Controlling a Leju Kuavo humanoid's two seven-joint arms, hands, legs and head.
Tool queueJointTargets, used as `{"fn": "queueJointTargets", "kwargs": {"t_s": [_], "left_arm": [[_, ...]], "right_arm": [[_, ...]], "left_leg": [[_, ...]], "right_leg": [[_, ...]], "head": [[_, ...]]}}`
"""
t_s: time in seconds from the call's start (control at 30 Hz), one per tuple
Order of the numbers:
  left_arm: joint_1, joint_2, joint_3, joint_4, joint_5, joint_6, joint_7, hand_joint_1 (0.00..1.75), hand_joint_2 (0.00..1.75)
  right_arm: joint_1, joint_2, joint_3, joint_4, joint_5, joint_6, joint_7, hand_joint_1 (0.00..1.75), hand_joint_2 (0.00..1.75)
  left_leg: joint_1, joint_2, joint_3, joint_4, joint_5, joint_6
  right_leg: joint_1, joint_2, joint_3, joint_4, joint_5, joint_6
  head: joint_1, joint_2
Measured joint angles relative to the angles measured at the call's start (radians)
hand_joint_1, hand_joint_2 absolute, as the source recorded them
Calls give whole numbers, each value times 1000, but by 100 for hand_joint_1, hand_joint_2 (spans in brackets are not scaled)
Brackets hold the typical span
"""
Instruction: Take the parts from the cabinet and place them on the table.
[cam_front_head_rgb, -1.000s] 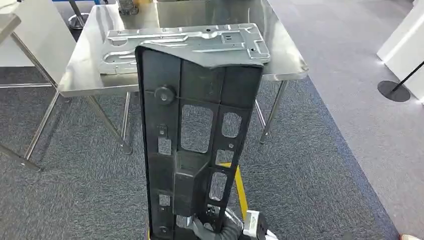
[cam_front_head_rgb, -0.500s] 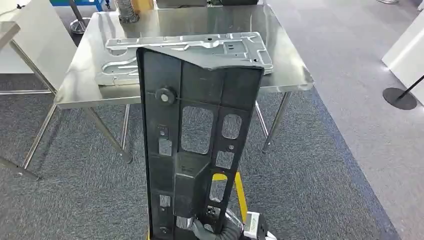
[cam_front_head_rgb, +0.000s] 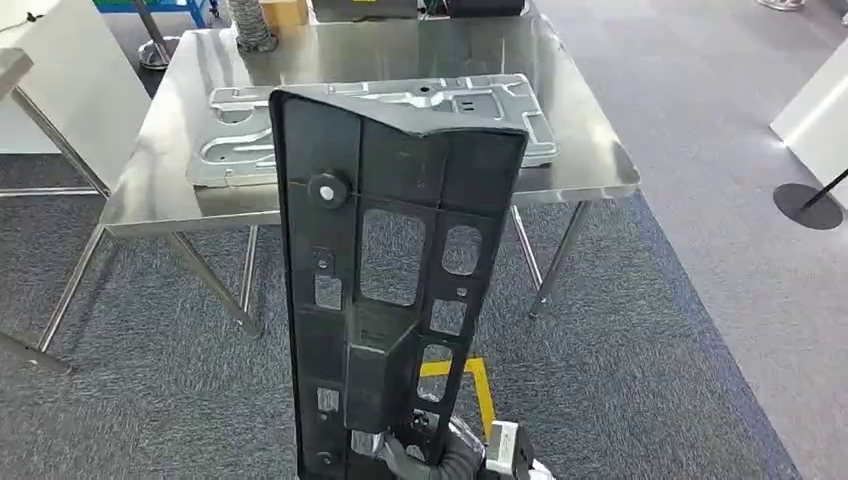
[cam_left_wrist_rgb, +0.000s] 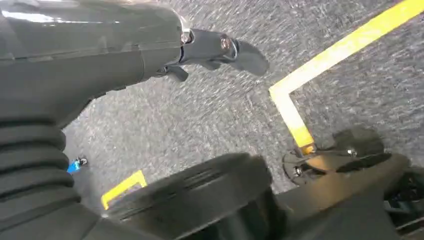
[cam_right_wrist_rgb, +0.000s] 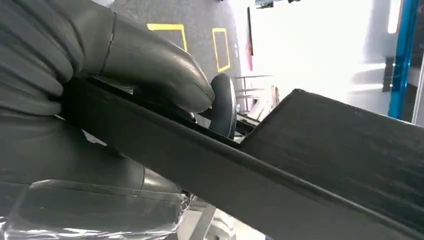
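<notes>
Right robot hand (cam_front_head_rgb: 425, 455) clamps the black panel's (cam_front_head_rgb: 390, 270) lower end.
Panel stands upright, long axis vertical, top overlapping the worktop (cam_front_head_rgb: 590, 160); left robot hand (cam_left_wrist_rgb: 220, 50) hangs, fingers apart.

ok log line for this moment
right hand grips black panel upright | left hand free | table: metal plate

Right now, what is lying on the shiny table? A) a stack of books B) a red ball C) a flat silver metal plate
C: a flat silver metal plate lies on the steel table, behind the black panel that the right hand holds upright.
</notes>
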Motion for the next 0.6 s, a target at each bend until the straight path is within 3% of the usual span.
{"fn": "queueJointTargets", "kwargs": {"t_s": [0.03,0.07,0.13,0.17,0.2,0.23,0.3,0.33,0.4,0.43,0.47,0.53,0.57,0.6], "left_arm": [[-1,0,0,0,-1,2,-1,0,175],[-3,-1,0,0,-2,2,-1,0,175],[-3,-2,0,0,-3,2,-1,0,175],[-3,-2,0,0,-3,1,-1,0,175],[-2,-2,0,0,-4,1,-1,0,175],[-1,-2,0,0,-5,-1,-1,0,175],[-1,-4,0,0,-5,-2,-1,0,175],[-1,-5,0,0,-6,-3,-1,0,175],[-4,-6,0,0,-8,-3,0,0,175],[-6,-6,0,0,-9,-3,0,0,175],[-2,-6,0,0,-11,-3,0,0,175],[-2,-6,0,0,-12,-2,1,0,175],[-5,-6,0,0,-13,-1,1,0,175],[-6,-6,0,0,-13,-1,1,0,175]], "right_arm": [[-2,0,0,0,0,0,0,169,175],[-6,0,0,0,0,1,0,169,175],[-5,0,0,2,0,1,0,169,175],[-4,0,0,3,0,1,0,169,175],[-3,0,0,4,0,1,0,169,175],[-4,0,0,4,0,1,0,169,175],[-4,0,0,4,0,1,0,169,175],[-4,0,0,4,0,1,0,169,175],[-4,0,0,6,0,1,0,169,175],[-1,0,0,6,0,1,0,169,175],[0,0,0,6,0,1,0,169,175],[1,0,0,6,0,1,-2,169,175],[0,0,0,6,0,1,-2,169,175],[0,1,0,6,0,1,-3,169,175]], "left_leg": [[0,1,9,-4,-3,5],[0,1,12,-5,-6,9],[-1,0,17,-5,-16,11],[-1,0,21,-5,-21,11],[-1,0,27,-5,-27,10],[-1,-1,37,-5,-35,8],[-1,-2,62,-5,-51,3],[-1,-1,67,-6,-59,-1],[-3,-1,74,-15,-66,-14],[-3,0,81,-20,-66,-20],[-5,1,85,2,-53,-29],[-1,2,89,27,-72,-39],[-1,2,70,67,-93,-40],[0,2,30,130,-124,-41]], "right_leg": [[-3,-2,-10,28,-8,7],[-4,-3,-43,82,-29,8],[-6,-3,-142,226,-92,11],[-6,-3,-184,279,-108,11],[-7,-3,-208,292,-96,13],[-7,-3,-206,254,-53,12],[-7,-3,-150,87,68,6],[-6,-6,-128,10,106,-2],[6,-9,-132,11,48,-12],[6,-8,-126,0,73,-21],[4,-6,-119,-6,79,-30],[-2,-6,-86,-17,74,-40],[-2,-6,-79,-17,68,-47],[-1,-7,-74,-17,63,-50]], "head": [[0,0],[0,0],[0,0],[0,0],[0,0],[0,0],[0,0],[1,0],[0,0],[1,0],[0,0],[0,0],[-1,0],[-1,0]]}}
